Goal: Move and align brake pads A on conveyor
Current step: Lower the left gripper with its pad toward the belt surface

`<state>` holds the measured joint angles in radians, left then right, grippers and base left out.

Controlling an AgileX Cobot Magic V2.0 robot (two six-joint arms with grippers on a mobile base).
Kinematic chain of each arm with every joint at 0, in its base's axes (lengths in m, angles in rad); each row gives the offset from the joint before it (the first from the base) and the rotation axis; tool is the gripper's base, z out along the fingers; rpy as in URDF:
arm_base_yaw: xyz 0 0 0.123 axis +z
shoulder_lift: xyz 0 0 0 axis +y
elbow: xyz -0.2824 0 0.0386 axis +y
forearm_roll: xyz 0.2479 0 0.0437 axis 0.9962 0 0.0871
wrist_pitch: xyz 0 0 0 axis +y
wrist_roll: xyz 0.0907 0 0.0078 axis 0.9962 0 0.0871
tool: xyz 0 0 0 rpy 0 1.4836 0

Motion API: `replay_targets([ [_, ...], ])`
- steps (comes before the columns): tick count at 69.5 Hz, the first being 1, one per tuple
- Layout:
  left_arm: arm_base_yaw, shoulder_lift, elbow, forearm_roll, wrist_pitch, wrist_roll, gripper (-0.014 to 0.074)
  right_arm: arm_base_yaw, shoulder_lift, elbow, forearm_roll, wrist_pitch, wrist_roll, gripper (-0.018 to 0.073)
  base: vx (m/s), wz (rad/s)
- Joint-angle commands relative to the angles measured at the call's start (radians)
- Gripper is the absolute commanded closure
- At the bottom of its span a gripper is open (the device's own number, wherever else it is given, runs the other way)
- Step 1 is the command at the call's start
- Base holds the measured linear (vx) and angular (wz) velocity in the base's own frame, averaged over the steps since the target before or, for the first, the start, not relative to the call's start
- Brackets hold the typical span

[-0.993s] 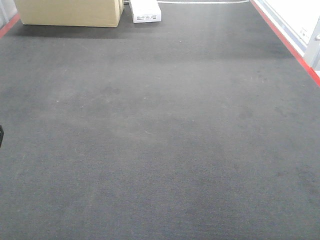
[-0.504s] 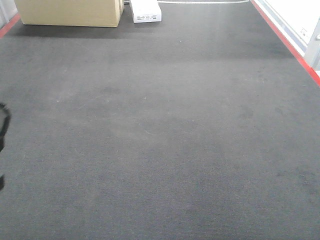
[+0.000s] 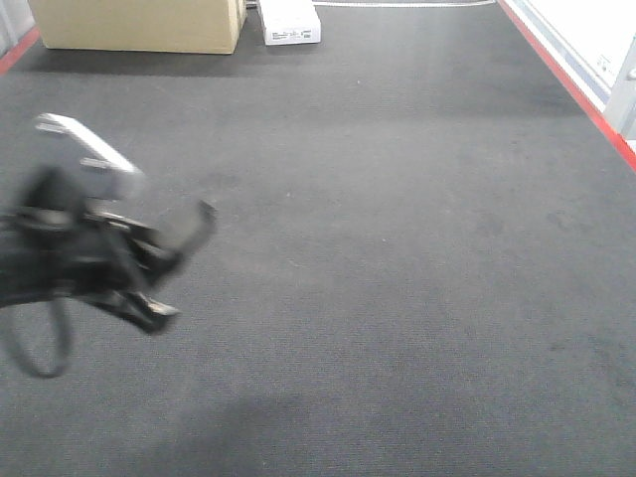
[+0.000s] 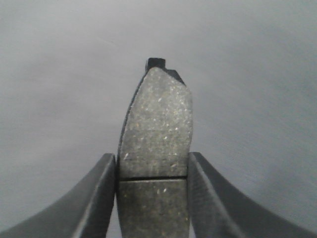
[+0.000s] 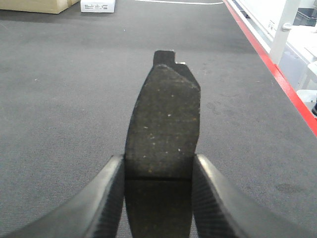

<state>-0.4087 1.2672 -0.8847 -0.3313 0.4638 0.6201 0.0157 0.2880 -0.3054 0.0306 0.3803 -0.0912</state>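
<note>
Right wrist: brake pad [image 5: 161, 124], long axis forward.

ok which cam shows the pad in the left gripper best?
Left wrist: the pad fills the frame, sharp, clamped in the left gripper. Front view shows only a blurred arm; right wrist shows a second pad.

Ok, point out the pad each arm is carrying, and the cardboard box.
Left pad [image 4: 156, 131]: left wrist view, speckled face above the groove.
Right pad [image 5: 162, 124]: right wrist view, dark face above the groove.
Cardboard box [image 3: 139, 25]: front view, its near side.
</note>
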Motion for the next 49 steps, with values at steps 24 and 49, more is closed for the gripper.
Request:
replay_targets([
  [24, -0.021, 0.320, -0.282, 0.305, 0.200, -0.830, 0.0505, -0.004, 0.005, -0.030, -0.002, -0.098, -0.008, 0.0501, 0.00, 0.00],
  [49, -0.021, 0.544, -0.351, 0.393, 0.261, -1.102, 0.0495, -0.004, 0.005, -0.030, -0.002, -0.098, -0.008, 0.0501, 0.00, 0.00],
])
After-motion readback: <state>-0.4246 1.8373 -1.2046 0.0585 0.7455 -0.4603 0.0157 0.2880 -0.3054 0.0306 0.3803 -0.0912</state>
